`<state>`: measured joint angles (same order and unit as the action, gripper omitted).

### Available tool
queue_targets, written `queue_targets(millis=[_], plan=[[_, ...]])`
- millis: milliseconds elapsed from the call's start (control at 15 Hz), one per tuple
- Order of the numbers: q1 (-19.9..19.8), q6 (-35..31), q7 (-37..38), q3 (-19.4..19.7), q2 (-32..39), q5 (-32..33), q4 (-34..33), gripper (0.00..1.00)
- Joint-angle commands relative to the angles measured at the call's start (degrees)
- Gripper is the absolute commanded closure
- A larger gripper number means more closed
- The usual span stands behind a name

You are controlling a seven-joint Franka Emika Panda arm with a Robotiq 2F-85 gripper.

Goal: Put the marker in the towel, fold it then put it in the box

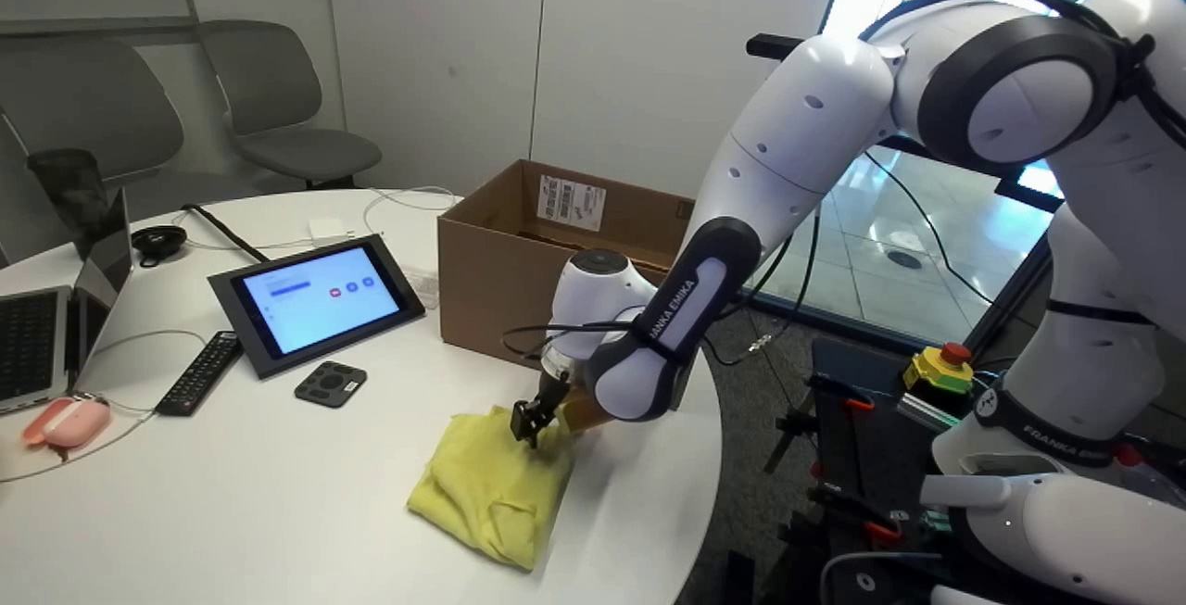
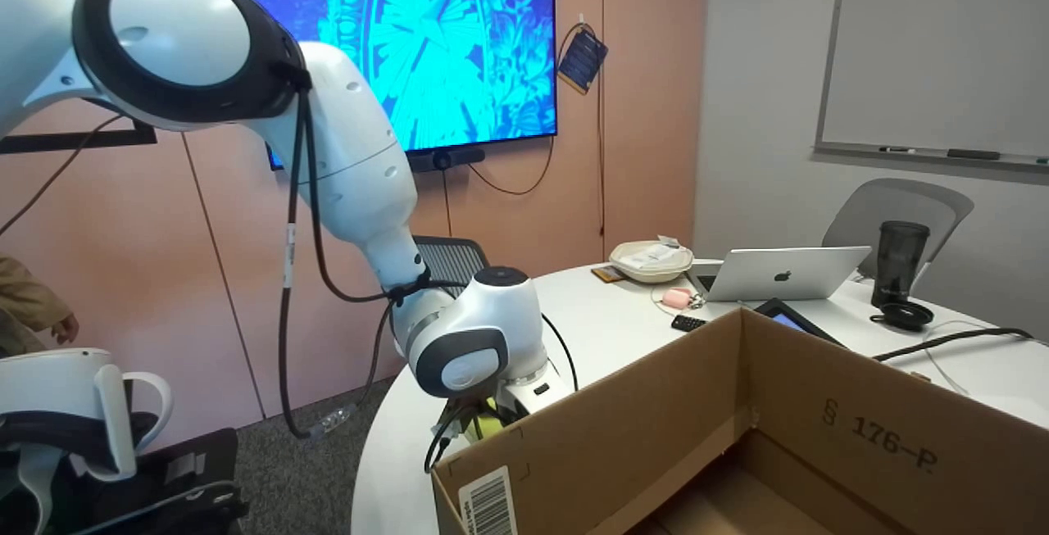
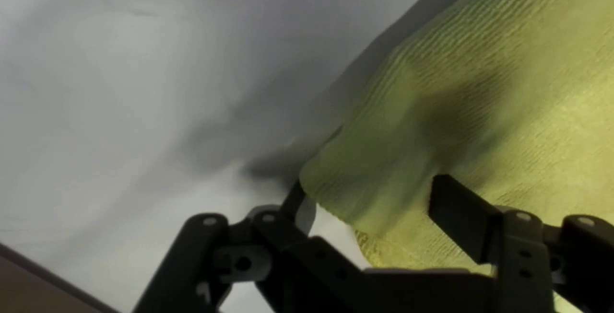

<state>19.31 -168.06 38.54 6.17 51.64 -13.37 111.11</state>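
While the gripper (image 3: 368, 186) straddles a corner of the yellow towel (image 1: 493, 486), jaws apart, gripping nothing, it should catch every layer!

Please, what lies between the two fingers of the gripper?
Part of the towel lies between the fingers, which stand apart; the wrist view shows this.

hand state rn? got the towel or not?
Hand: open, jaws apart, part of the towel between them; no closed grip on it shows.
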Motion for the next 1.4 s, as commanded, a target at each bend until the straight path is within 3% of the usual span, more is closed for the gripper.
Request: queue_targets(millis=[0, 133, 467, 733, 1333], plan=[[-0.8, 0.5, 0.8, -0.9, 1.3, -1.3, -1.8, 0.66], [-0.7, 0.6, 1.3, -0.9, 1.2, -1.2, -1.9, 0.82], [-1.3, 0.1, 1.1, -1.7, 0.6, -1.2, -1.6, 0.87], [-2.0, -0.5, 0.5, -2.6, -0.8, -1.2, -0.7, 1.0], [0.3, -5.1, -0.3, -2.1, -6.7, -0.4, 3.2, 0.98]])
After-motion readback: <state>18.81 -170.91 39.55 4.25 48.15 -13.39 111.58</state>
